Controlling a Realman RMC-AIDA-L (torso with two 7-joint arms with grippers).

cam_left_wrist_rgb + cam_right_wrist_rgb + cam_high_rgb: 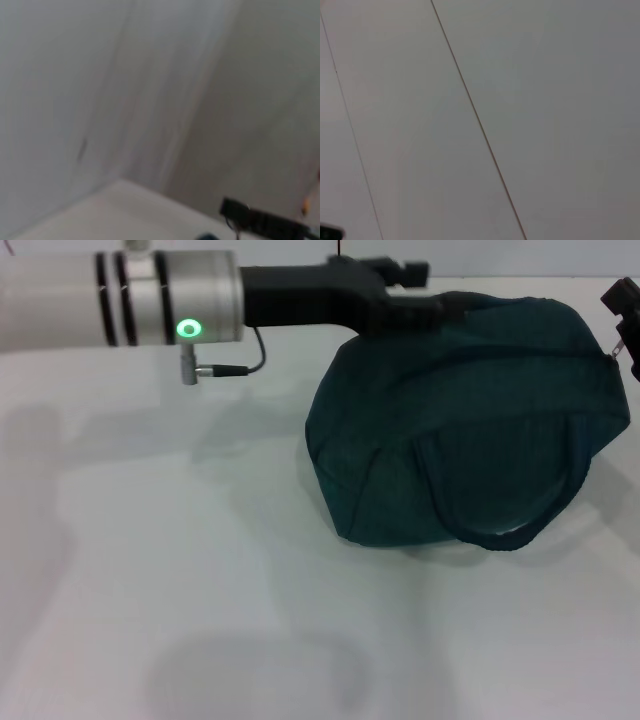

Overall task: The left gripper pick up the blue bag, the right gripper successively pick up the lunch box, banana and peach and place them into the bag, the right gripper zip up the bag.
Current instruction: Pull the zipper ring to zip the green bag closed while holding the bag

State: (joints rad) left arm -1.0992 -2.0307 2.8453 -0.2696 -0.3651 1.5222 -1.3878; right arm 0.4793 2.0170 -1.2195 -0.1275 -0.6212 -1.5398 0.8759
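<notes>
Risk: the bag (pixel 470 420) could sag or tip if the right gripper slackens at its right end; the soft cloth offers no stiffness. The bag sits on the white table (pixel 150 590), right of centre, bulging, dark teal fabric with a curved carry handle. The right gripper (pixel 625 310) is beside the bag's far corner. Jaw state of both: cannot tell. No food visible outside.
</notes>
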